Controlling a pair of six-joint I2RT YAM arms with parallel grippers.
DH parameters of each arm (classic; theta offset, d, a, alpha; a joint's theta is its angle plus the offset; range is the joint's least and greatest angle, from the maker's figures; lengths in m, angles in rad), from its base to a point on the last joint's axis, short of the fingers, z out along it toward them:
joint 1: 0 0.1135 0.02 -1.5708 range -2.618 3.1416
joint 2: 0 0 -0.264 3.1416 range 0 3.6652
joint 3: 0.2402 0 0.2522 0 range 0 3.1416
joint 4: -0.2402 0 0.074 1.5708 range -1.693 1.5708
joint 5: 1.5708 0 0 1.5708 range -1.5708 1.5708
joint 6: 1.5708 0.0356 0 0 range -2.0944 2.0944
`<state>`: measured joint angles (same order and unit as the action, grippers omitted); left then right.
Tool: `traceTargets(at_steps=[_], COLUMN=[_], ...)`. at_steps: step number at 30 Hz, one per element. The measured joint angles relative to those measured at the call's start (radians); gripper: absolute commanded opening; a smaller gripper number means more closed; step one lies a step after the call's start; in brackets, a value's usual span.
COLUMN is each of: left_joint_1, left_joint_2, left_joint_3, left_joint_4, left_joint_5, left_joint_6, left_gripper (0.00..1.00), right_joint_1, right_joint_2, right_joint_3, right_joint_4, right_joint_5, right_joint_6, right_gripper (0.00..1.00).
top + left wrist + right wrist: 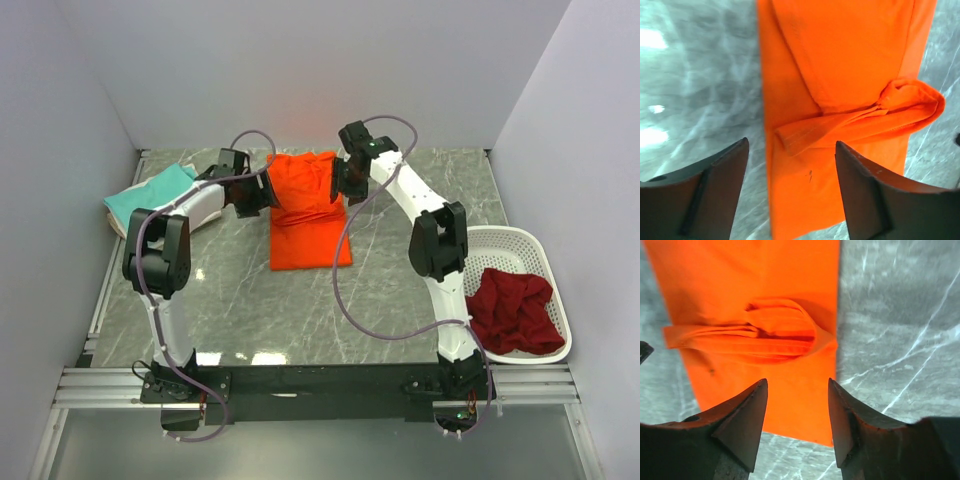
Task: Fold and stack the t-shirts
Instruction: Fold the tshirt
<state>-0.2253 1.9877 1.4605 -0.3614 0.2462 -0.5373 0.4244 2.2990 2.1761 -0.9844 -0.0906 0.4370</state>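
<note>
Tabletop: A grey marble tabletop (pixel 400 290) is closed in by plain white walls.
Orange shirt: The orange t-shirt (pixel 305 215) is laid near the middle, toward 12 o'clock. It is folded into a long strip. Its far end is turned back in a lumpy roll.
Teal shirt: The teal t-shirt (pixel 150 192) is laid folded at 10 o'clock. A pale edge is seen under it, but what it is cannot be told.
Red shirts: A dark red heap (pixel 512 310) is seen crumpled in the white basket (pixel 520 240) at 4 o'clock.
Left jaws: They are spread wide over the 9 o'clock edge of the orange t-shirt. Nothing is pinched.
Right jaws: They are spread wide over its 3 o'clock edge. Nothing is pinched.
Done: The teal t-shirt looks finished. The orange t-shirt seems about half folded.
Left to do: The orange fold is likely to need smoothing and one more fold. Then it is to be stacked, and the dark red heap is to be taken out, folded and stacked too.
</note>
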Motion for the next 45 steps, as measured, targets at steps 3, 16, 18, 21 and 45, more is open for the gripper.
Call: traceTargets(at_steps=[3, 16, 18, 21, 45], left_joint_1=[0.016, -0.073, -0.118, -0.181, -0.374], left_joint_2=[-0.028, -0.306, -0.325, -0.349, -0.268], left_joint_3=[-0.006, -0.349, -0.384, -0.409, -0.62], left_joint_4=[-0.003, 0.072, 0.09, 0.135, 0.536], left_joint_5=[-0.003, 0.035, 0.034, 0.024, -0.129], left_joint_6=[0.0, -0.066, -0.09, -0.124, -0.203], left_gripper=[0.77, 0.72, 0.72, 0.73, 0.73], right_joint_1=[-0.005, 0.014, 0.028, 0.054, 0.089], right_joint_2=[-0.018, -0.235, -0.238, -0.238, -0.044], right_joint_3=[0.012, -0.399, -0.436, -0.468, -0.262], right_joint_4=[0.005, 0.118, 0.138, 0.163, 0.277], right_joint_5=[-0.009, -0.076, -0.085, -0.098, -0.116], right_joint_6=[0.0, 0.015, 0.021, 0.034, 0.107], right_gripper=[0.6, 0.55, 0.55, 0.54, 0.53])
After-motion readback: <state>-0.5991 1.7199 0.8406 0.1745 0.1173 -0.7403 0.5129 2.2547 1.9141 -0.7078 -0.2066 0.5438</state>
